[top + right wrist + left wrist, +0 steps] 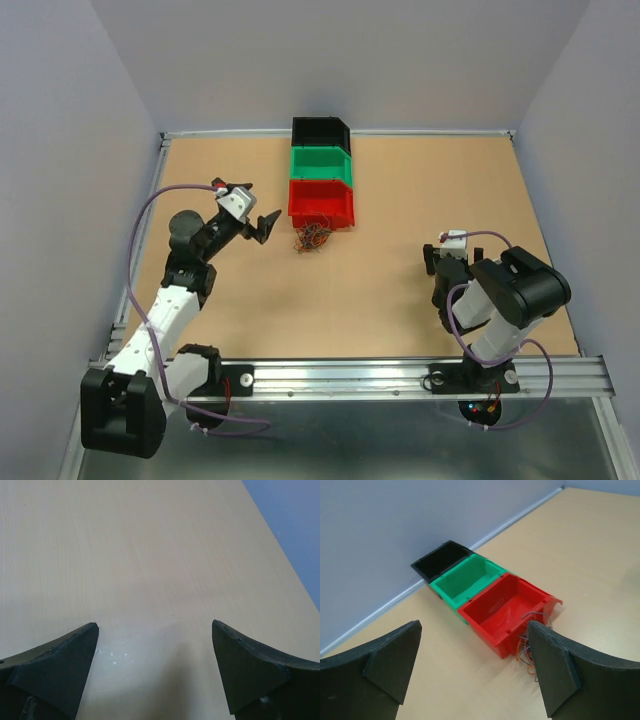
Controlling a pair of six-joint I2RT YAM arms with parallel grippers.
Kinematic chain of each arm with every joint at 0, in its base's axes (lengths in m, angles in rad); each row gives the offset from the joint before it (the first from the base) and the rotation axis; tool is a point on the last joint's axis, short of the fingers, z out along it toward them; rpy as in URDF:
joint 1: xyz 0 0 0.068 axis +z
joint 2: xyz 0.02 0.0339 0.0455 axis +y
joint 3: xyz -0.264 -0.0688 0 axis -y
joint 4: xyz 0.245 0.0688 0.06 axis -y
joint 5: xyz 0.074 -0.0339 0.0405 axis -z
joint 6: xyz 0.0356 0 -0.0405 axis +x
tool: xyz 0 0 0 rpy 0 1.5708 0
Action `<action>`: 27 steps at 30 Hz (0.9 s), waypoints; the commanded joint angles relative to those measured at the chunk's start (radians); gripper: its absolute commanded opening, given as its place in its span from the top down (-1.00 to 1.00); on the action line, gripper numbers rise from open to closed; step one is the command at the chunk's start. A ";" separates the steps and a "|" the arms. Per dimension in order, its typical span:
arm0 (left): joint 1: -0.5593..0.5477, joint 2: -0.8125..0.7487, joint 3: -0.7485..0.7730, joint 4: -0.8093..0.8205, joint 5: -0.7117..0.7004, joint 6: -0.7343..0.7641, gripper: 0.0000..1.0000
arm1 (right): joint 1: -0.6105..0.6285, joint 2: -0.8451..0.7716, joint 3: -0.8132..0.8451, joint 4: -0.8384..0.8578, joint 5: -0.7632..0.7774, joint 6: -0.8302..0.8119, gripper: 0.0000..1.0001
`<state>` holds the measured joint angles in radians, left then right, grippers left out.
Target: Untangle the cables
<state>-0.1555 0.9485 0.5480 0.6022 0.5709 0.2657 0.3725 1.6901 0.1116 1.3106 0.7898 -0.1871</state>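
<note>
Resting on desk (pixel 400 300) at red bin (pixel 322 203): tangled cables (pixel 312 238). Left tool (pixel 265 226) held open nearby; right tool (pixel 155 630) held open, well apart.

The bench (pixel 150 555) is seen as a pale board with a fine wood grain, smooth and matt, marked by a few faint whitish scuffs. The red bin (pixel 505 611) and the green bin (pixel 465 580) are moulded in smooth plastic with a soft gloss; the black bin (pixel 440 560) is duller. The cables (pixel 312 238) are taken to be thin plastic-coated wire, though the strands are too fine for certainty. The fingers (pixel 390 660) of the left hand (pixel 474 626) and those of the right hand (pixel 155 630) are finished in matt black with a slightly grainy face. The rail (pixel 350 372) along the near edge is made of silvery, brushed-looking metal.
</note>
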 commanded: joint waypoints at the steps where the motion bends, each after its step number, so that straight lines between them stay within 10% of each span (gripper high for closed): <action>1: -0.056 0.036 0.007 -0.037 0.142 0.108 -0.98 | -0.003 0.006 0.020 0.475 0.031 0.005 -1.00; 10: -0.390 0.219 0.102 -0.215 -0.257 0.222 -0.98 | -0.001 0.028 0.233 0.113 0.134 -0.002 -1.00; 23: -0.404 0.582 0.314 -0.386 -0.428 0.147 -0.97 | 0.040 0.017 0.211 0.222 0.316 -0.029 -1.00; 26: -0.404 0.653 0.355 -0.430 -0.431 0.145 -0.79 | 0.069 -0.015 0.221 0.223 0.316 -0.092 -1.00; 27: -0.404 0.670 0.368 -0.441 -0.427 0.151 -0.47 | 0.083 -0.026 0.230 0.225 0.342 -0.109 -1.00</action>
<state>-0.5594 1.5772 0.8463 0.2066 0.1638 0.4263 0.4122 1.7153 0.3370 1.2922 1.0706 -0.2531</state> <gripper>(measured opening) 0.876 0.999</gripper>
